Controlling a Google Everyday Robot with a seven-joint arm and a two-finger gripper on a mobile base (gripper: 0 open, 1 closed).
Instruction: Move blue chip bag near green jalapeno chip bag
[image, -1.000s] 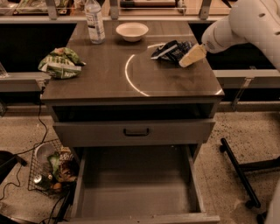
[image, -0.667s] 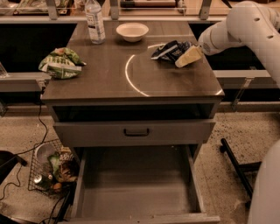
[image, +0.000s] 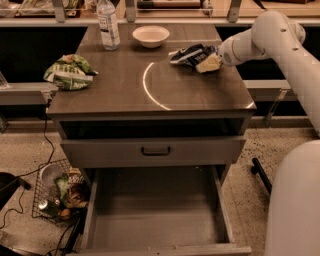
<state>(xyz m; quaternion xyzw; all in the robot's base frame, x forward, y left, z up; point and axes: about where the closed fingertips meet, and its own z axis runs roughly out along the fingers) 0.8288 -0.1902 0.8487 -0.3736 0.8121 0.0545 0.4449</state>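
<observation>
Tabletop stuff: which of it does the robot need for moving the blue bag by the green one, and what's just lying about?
Part of the job:
blue chip bag, back right
green jalapeno chip bag, left edge
gripper, at the blue bag's right side

Just lying about:
water bottle
white bowl
wire basket on the floor
open bottom drawer

Before me: table (image: 120, 87); bottle (image: 108, 22) at rear left; white bowl (image: 150, 35) near it; upper drawer (image: 155, 150) shut; lower drawer (image: 155, 212) pulled out; wire basket (image: 42, 200) on floor beside it.
</observation>
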